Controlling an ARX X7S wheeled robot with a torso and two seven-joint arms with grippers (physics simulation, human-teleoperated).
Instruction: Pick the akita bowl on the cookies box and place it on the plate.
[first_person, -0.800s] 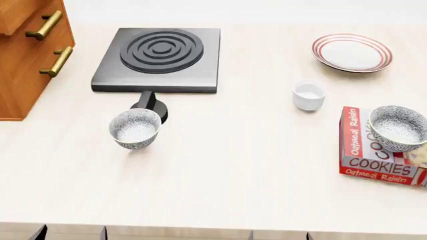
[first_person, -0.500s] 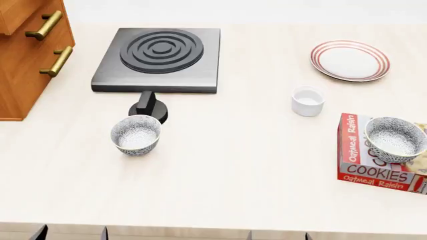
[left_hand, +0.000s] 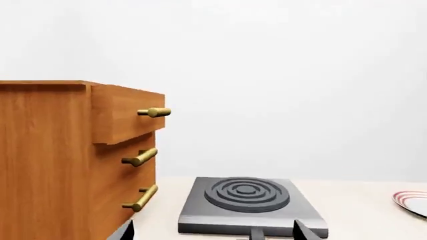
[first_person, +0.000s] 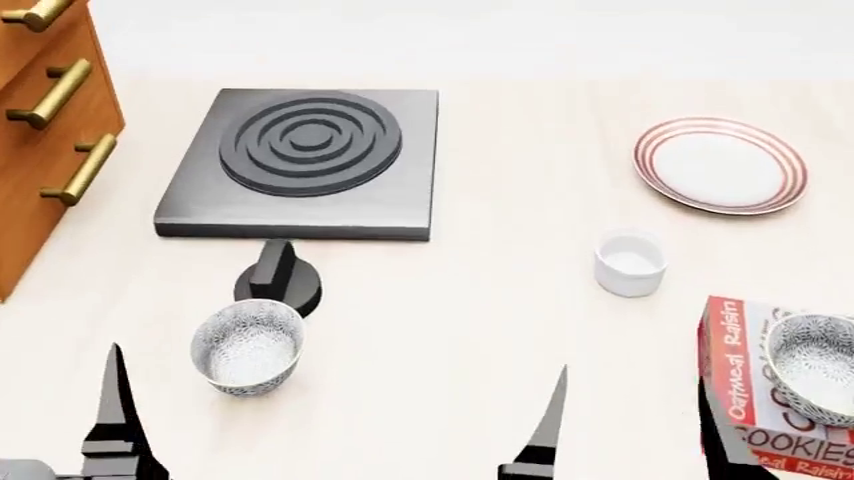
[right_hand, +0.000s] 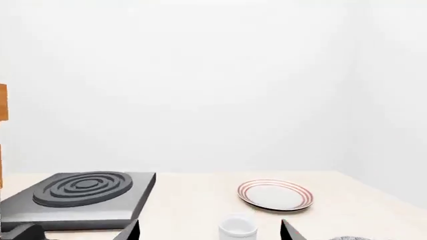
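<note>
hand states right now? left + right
Left hand: only one fingertip shows in the head view; open in the left wrist view, empty.
Right hand: open, fingertips spread wide, empty, short of the akita bowl.

Dark stove plate (first_person: 304, 162), knob (first_person: 278, 281), white cup (first_person: 630, 262), wooden drawers (first_person: 40, 120).

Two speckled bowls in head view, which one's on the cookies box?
The akita bowl at far right, sitting on the cookies box. The other speckled bowl stands on the bare counter by the stove knob.

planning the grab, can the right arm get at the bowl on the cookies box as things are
Probably yes. The bowl sits open on top of the cookies box, on the right gripper's side, with nothing over it. The white cup stands clear behind.
</note>
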